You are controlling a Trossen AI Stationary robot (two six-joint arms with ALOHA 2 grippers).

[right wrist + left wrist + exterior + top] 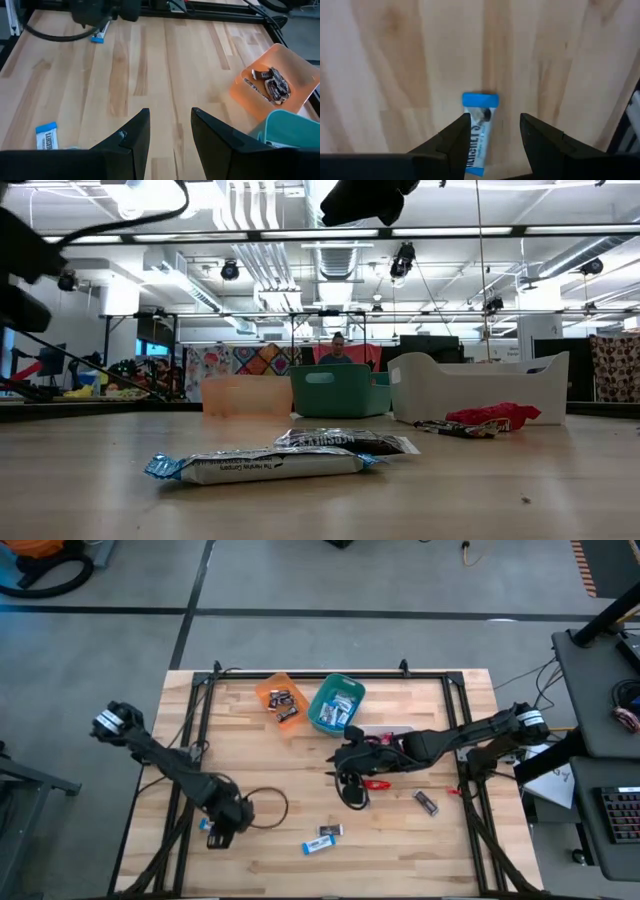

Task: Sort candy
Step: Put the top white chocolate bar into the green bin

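From above: left hand (218, 830) near the counter's (260, 870) front-left corner, over a blue-and-white candy (209, 831); right hand (347, 780) mid-counter, beside a red candy (376, 783). At counter height: blue-and-white candy bar (262, 465) lying foremost. Left wrist: fingers parted, straddling a blue-wrapped candy (477, 135), not clamped. Right wrist: fingers apart, empty, above bare wood.

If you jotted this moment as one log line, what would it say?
left tool: open, over blue candy | right tool: open, empty, mid-table | orange bin: dark candies | loose candy: several left
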